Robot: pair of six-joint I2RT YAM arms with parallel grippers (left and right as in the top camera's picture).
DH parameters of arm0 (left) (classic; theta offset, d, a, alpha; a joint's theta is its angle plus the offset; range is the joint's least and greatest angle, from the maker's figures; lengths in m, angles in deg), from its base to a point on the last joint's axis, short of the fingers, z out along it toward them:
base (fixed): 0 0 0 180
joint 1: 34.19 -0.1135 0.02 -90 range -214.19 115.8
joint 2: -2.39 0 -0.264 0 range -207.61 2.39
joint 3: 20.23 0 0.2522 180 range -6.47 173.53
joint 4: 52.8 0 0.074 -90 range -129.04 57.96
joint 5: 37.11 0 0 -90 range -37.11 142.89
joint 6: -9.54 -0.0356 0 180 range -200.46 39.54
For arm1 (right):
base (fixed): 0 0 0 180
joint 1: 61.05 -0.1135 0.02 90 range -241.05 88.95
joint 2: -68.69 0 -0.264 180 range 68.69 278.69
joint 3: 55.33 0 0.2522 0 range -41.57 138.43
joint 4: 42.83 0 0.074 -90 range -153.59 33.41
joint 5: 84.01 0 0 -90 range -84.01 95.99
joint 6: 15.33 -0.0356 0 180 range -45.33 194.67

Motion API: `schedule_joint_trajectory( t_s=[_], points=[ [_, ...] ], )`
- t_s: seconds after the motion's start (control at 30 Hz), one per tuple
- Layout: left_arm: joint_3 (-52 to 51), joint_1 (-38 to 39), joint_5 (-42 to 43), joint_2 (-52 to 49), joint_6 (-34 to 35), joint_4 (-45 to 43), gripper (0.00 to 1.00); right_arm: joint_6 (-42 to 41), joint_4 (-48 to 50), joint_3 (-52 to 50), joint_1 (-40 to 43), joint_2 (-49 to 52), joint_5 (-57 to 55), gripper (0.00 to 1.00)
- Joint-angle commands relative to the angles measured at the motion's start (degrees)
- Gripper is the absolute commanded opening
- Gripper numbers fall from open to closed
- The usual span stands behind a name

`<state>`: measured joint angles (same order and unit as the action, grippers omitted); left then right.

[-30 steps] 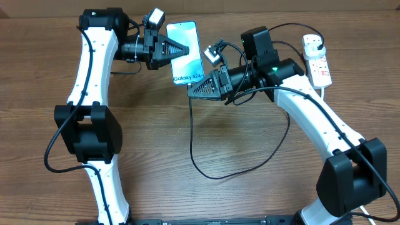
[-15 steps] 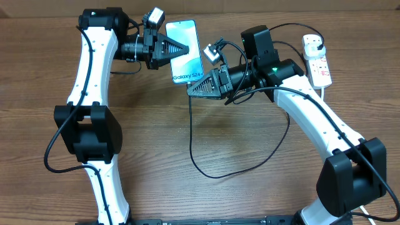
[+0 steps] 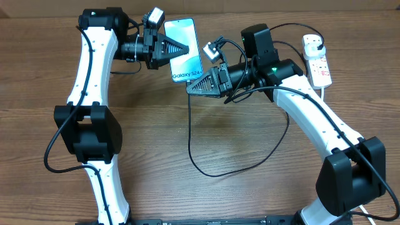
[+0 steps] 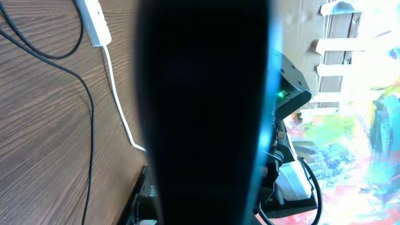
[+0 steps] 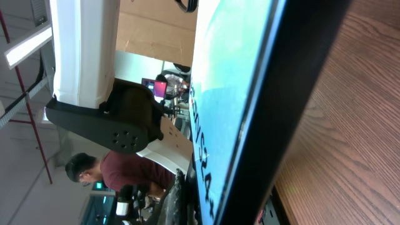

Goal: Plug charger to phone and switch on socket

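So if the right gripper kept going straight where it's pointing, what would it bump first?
Most likely the left arm: the right gripper, pinching the cable, points left past the phone's bottom edge, though the phone fills that wrist's view. Their heights are hard to compare from above.

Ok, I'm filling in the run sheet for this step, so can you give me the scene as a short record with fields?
phone: screen up, held at its side
left gripper: shut on the phone
right gripper: shut on the charger's tip end, at the phone's bottom edge
charger: cable hangs from the right gripper, loops across the table
connector seated: cannot tell, gripper hides the port
socket: far right of the table, untouched
socket switch: too small to tell
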<state>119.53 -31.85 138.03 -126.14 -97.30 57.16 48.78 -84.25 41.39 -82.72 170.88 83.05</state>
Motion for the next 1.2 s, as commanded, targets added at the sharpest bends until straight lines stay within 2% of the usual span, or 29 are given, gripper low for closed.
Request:
schedule_joint_trajectory(
  t_s=[0.0,0.3,0.47,0.63,0.67,0.73,0.8,1.0,1.17],
  points=[
    [0.5,3.37,-5.75,1.25,-2.43,0.63,0.04,0.13,3.15,1.75,0.44,0.17,-2.43,0.05],
    [0.5,3.34,-6.08,1.25,-2.43,0.63,0.04,0.11,3.06,1.75,0.44,0.17,-2.4,0.1],
    [0.5,2.64,-6.08,1.25,-2.43,0.63,0.04,0.13,1.81,1.75,0.44,0.17,-2.4,0.22],
    [0.5,1.03,-6.1,1.25,-2.45,0.57,0.04,0.13,1.2,1.75,0.44,0.17,-2.4,0.59],
    [0.5,0.72,-6.12,1.25,-2.45,0.55,0.04,0.13,1.14,1.75,0.44,0.17,-2.4,0.71],
    [0.5,0.09,-6.14,1.25,-2.45,0.2,0.04,0.15,0.96,1.75,0.44,0.17,-2.45,0.86],
    [0.5,-0.42,-6.14,1.25,-2.43,0.02,0.04,0.15,0.72,1.75,0.44,0.17,-2.73,0.94],
    [0.5,-0.94,-8.98,1.25,-1.27,-0.92,0.04,0.39,-2.47,1.75,0.44,0.17,-8.2,0.97],
    [0.48,-0.94,-12.04,1.25,1.88,-5.35,0.04,1.18,-6.67,1.75,0.44,0.17,-15.47,1.0]
  ],
)
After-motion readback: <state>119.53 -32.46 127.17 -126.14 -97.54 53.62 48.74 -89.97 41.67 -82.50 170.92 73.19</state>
